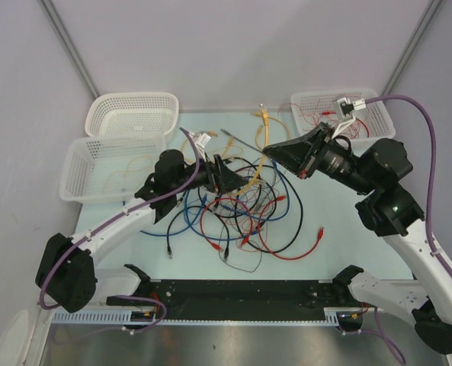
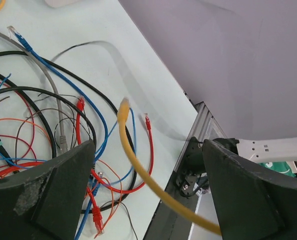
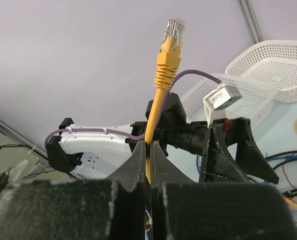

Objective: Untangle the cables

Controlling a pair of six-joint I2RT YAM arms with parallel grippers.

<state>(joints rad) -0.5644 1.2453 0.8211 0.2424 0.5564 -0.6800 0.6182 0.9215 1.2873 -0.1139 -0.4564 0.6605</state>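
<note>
Yellow cable (image 3: 166,65) stands clamped in the right end effector (image 3: 147,146); left end effector (image 2: 148,145) gapes, released.

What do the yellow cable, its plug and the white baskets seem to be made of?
Yellow cable: probably a soft plastic or rubber jacket, smooth and fairly matte; it curves without kinks.
Plug: clear hard plastic, slightly glossy; the inside shows through.
Baskets: most likely stiff white plastic, moulded as a fine open mesh.
</note>
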